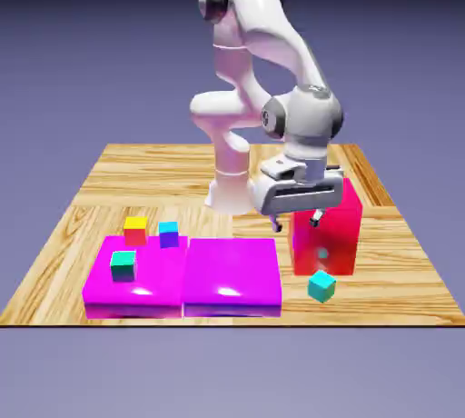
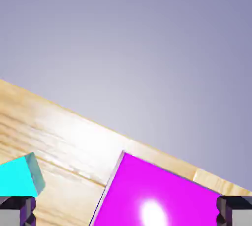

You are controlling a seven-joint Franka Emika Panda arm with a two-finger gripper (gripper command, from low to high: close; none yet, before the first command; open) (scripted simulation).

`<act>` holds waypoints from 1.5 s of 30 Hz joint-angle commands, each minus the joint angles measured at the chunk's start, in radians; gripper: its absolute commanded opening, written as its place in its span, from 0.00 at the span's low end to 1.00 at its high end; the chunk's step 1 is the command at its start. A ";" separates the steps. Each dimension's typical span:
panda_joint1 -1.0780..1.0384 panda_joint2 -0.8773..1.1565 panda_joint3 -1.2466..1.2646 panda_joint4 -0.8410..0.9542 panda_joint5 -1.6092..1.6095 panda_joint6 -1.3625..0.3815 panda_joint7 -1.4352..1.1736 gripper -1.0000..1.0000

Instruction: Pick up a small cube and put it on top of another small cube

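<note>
Wooden tabletop [image 1: 91, 225] before you held the small cube [image 1: 321, 286] near its front edge, just below and toward the exterior view's right of your empty gripper [image 1: 295, 219], whose fingers stood wide apart above it.

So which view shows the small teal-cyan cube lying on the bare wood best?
The exterior view: the small cube shows whole, on the table in front of the red block. The hand view catches only part of it, cut off at the left edge.
</note>
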 commanded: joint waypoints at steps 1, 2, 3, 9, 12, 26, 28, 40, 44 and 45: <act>0.004 0.036 0.010 0.032 -0.010 -0.039 0.001 0.50; 0.010 0.073 0.021 0.063 -0.021 -0.077 0.002 0.50; 0.015 0.109 0.031 0.095 -0.031 -0.116 0.003 0.50; 0.049 0.326 0.093 0.284 -0.093 -0.347 0.008 0.50; 0.066 0.435 0.124 0.379 -0.124 -0.463 0.011 0.50; 0.084 0.670 0.169 0.478 -0.209 -0.584 0.035 0.00; 0.097 0.650 0.182 0.548 -0.189 -0.671 0.019 0.00; -0.225 0.326 -0.196 0.314 -0.134 -0.694 -0.215 0.00; -0.344 0.208 -0.341 0.216 -0.103 -0.694 -0.287 0.00; -0.374 0.179 -0.377 0.192 -0.095 -0.694 -0.305 0.00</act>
